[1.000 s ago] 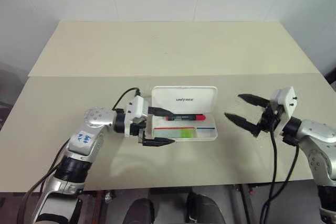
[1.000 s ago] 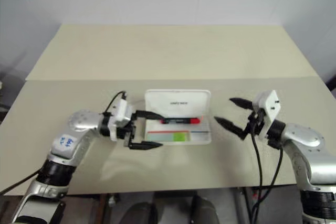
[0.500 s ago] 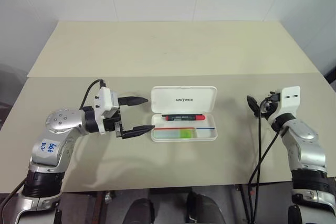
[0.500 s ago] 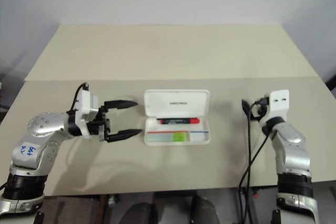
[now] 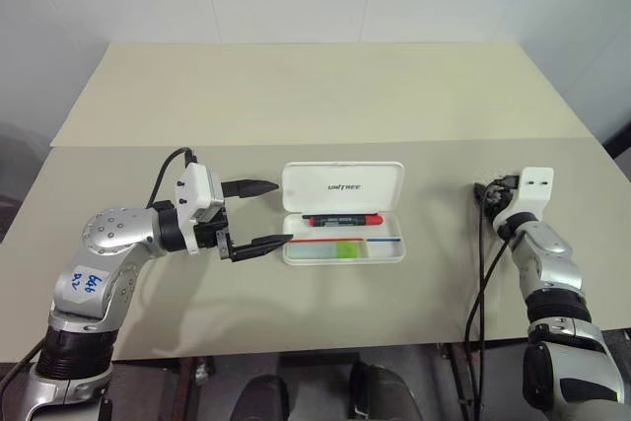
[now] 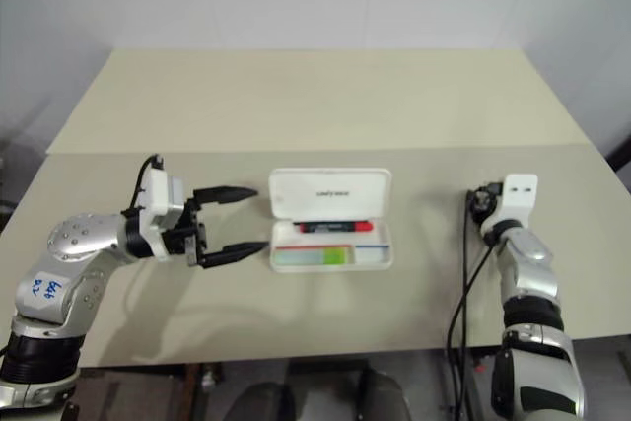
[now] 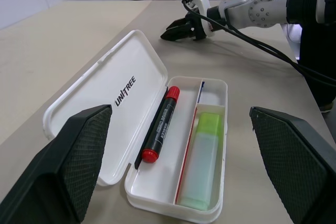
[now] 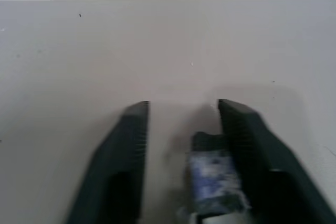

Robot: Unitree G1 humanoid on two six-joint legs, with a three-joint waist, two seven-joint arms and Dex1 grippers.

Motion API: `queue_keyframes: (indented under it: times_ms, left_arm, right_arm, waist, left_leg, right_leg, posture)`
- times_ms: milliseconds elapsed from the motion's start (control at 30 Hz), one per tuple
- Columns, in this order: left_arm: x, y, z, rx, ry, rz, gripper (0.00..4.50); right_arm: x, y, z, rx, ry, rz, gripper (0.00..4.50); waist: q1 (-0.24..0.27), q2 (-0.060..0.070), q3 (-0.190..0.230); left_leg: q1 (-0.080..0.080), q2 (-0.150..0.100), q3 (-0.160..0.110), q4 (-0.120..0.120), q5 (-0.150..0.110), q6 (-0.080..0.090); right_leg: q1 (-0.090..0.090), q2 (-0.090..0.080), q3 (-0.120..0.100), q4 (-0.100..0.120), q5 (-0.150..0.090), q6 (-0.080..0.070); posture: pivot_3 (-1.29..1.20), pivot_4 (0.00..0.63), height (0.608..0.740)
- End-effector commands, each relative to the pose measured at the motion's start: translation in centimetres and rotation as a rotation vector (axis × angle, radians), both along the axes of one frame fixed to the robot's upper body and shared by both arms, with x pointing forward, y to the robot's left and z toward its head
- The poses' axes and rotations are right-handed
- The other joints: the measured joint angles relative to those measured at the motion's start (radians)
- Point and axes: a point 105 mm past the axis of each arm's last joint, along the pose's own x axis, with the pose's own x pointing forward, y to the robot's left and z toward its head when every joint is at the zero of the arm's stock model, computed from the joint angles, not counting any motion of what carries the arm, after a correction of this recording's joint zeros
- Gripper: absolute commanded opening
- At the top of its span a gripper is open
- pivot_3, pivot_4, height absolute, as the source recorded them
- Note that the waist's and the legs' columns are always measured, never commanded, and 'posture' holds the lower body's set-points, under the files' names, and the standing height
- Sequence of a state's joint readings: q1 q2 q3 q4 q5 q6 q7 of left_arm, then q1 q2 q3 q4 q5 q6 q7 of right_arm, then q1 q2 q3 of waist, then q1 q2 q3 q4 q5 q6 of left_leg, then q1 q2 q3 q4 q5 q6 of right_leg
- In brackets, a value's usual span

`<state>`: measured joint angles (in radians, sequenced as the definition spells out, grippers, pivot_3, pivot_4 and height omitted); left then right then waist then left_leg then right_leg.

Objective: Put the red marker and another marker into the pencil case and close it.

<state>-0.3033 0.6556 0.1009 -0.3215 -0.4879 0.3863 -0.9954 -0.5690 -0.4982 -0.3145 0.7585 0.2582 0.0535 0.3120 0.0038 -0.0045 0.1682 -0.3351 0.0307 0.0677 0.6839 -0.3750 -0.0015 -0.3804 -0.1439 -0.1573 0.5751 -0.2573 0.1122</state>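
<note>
The white pencil case [image 5: 344, 187] lies open at the table's middle, lid tilted back. The red marker [image 5: 342, 219] rests in its rear compartment, and the mint highlighter with a green cap [image 5: 335, 250] in the front one. In the left wrist view both lie side by side, the marker [image 7: 160, 124] and the highlighter [image 7: 202, 156]. My left gripper [image 5: 284, 212] hovers open just left of the case, holding nothing. My right gripper [image 5: 483, 194] is far right of the case, low over the table. Its fingers [image 8: 131, 150] stand a narrow gap apart with a small dark, blue and white object between them.
The beige table [image 5: 296, 96] has a seam running across it behind the case. A black cable [image 5: 483, 273] hangs from the right arm over the table's front edge. A white wall stands behind.
My left gripper pulled back leftward from the case's front edge, staying open. My right gripper swung right and lower, away from the case, and its wide-open fingers narrowed.
</note>
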Motion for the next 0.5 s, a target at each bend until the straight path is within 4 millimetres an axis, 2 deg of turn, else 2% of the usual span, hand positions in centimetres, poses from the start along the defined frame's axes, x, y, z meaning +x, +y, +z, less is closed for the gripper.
queue_keyframes:
  times_ms: [33, 67, 167, 233, 367, 500]
  left_arm:
    - [-0.5, -0.2, 1.1, -0.01, -0.046, -0.02, 4.5]
    - [-0.5, -0.2, 1.1, -0.009, -0.046, -0.021, 4.5]
    - [-0.5, -0.3, 1.1, -0.009, -0.045, -0.025, 4.5]
    - [-0.4, -0.3, 1.1, -0.006, -0.043, -0.03, 4.5]
    - [-0.3, -0.1, 0.9, -0.005, -0.039, -0.033, 4.5]
    - [-0.3, 0.0, 0.6, -0.004, -0.035, -0.033, 4.5]
  right_arm:
    - [-0.5, -0.8, 0.1, 0.017, -0.001, -0.028, 0.64]
    - [-0.5, -0.6, 0.2, 0.01, -0.004, -0.016, 0.4]
    - [-0.4, -0.2, 0.6, 0.007, -0.011, 0.0, 0.38]
    - [-0.1, 0.8, 1.8, -0.016, -0.05, 0.059, 0.38]
    - [-0.5, 5.3, 6.2, -0.029, -0.196, 0.35, 0.38]
    - [-2.6, 8.5, 8.2, -0.11, -0.232, 0.63, 0.38]
  waist:
    - [-0.003, 0.001, 0.0]
    - [-0.005, 0.001, 0.0]
    - [-0.005, 0.002, 0.001]
    - [-0.005, 0.002, 0.001]
    - [-0.007, 0.005, 0.003]
    - [-0.004, 0.005, 0.003]
  left_leg:
    - [0.0, 0.0, 0.0, 0.0, 0.0, 0.0]
    - [0.0, 0.0, 0.0, -0.001, 0.0, 0.0]
    - [0.0, 0.0, 0.0, -0.001, 0.0, 0.0]
    - [0.0, 0.0, 0.0, -0.002, 0.0, 0.0]
    - [-0.001, 0.0, 0.001, -0.002, 0.0, 0.0]
    - [-0.001, 0.002, 0.0, -0.002, 0.0, -0.001]
  right_leg:
    - [0.0, 0.0, 0.0, 0.0, 0.0, 0.0]
    - [0.0, 0.0, -0.001, 0.0, 0.0, 0.0]
    - [0.0, 0.001, -0.001, 0.0, 0.0, 0.0]
    - [-0.001, 0.001, -0.001, 0.0, 0.0, 0.0]
    - [-0.001, 0.001, -0.001, -0.001, 0.0, 0.0]
    - [-0.002, 0.003, 0.0, -0.001, 0.0, 0.0]
  posture:
    - [0.0, 0.15, 0.74]
    - [0.0, 0.15, 0.74]
    - [0.0, 0.15, 0.74]
    - [0.0, 0.15, 0.74]
    - [0.0, 0.15, 0.74]
    - [0.0, 0.15, 0.74]
